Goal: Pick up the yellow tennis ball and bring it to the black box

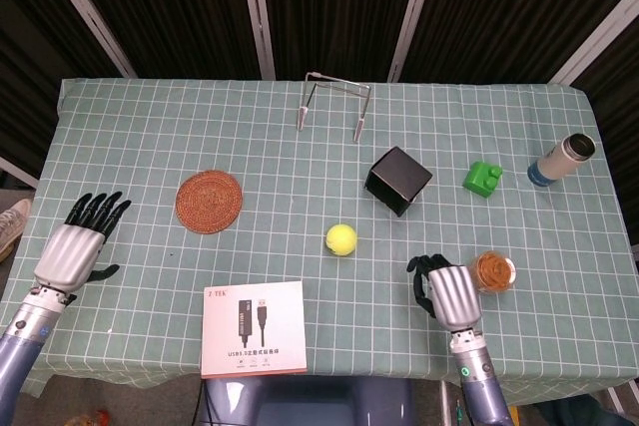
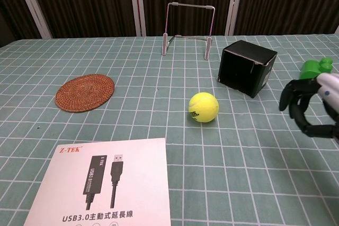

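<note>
The table point(image 1: 150, 127) wears a green checked cloth. Taking the ball point(image 1: 341, 238) as landmark: it lies bare on the cloth, untouched. The booklet point(image 1: 255, 327) lies toward the front edge, left of it. The mat point(image 1: 209, 201) sits well to its left. The box point(image 1: 397, 180) stands just behind and right, apart from it. The right hand point(image 1: 451, 293) hovers to its front right, fingers partly curled in, holding nothing. The left hand point(image 1: 72, 249) is far left, fingers splayed, empty.
</note>
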Robot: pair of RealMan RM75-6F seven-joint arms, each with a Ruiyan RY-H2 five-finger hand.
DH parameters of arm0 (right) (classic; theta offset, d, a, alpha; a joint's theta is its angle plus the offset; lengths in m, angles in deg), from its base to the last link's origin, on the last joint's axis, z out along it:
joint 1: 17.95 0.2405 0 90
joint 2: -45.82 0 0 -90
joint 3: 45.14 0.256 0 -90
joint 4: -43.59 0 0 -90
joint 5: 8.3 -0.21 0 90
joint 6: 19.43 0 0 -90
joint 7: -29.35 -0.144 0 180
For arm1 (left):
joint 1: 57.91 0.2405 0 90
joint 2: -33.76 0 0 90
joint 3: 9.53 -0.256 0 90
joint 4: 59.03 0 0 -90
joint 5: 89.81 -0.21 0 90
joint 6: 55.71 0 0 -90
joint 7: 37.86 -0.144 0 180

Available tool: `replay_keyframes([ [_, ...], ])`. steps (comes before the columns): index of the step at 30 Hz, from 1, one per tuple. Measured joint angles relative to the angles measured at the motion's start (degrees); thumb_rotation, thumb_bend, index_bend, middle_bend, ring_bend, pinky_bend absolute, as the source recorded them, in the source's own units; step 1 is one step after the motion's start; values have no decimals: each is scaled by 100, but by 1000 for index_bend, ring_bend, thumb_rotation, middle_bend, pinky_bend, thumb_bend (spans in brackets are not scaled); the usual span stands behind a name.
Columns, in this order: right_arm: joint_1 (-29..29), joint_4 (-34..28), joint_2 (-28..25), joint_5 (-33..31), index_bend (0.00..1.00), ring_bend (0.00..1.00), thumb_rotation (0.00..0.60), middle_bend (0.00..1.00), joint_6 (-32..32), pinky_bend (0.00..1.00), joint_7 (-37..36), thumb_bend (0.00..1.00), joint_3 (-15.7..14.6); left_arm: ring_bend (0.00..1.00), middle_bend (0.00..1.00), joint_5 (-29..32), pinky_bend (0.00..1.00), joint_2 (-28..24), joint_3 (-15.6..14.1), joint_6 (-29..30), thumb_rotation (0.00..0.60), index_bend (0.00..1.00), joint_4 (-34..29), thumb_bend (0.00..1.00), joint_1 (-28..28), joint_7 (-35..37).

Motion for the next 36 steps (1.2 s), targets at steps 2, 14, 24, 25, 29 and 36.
replay_keyframes([
  [2, 25, 8, 171, 4, 491, 488, 600, 563, -107, 820, 113, 689, -42, 0, 0, 51, 5, -4, 30, 15, 600, 0, -18, 88, 7, -52],
  [14, 285, 211, 689, -290, 491, 488, 600, 563, -922, 820, 263, 711, -68, 0, 0, -6, 5, -70, 33, 156, 600, 0, -44, 96, 48, 65],
  [24, 664, 376, 1132, -552, 491, 488, 600, 563, -1520, 820, 372, 711, 147, 0, 0, 132, 5, -95, 87, 116, 600, 0, 17, 98, 51, 174],
  [25, 692, 426, 1176, -560, 491, 488, 600, 563, -1546, 820, 416, 711, 163, 0, 0, 157, 5, -98, 94, 111, 600, 0, 29, 98, 56, 176],
  [29, 864, 699, 1432, -625, 490, 488, 600, 563, -1688, 820, 615, 711, 281, 0, 0, 122, 5, -127, 88, 183, 600, 0, 1, 98, 84, 209],
  [36, 1160, 884, 1684, -796, 490, 488, 600, 563, -1894, 820, 685, 711, 593, 0, 0, 114, 5, -157, 83, 217, 600, 0, -2, 98, 112, 270],
])
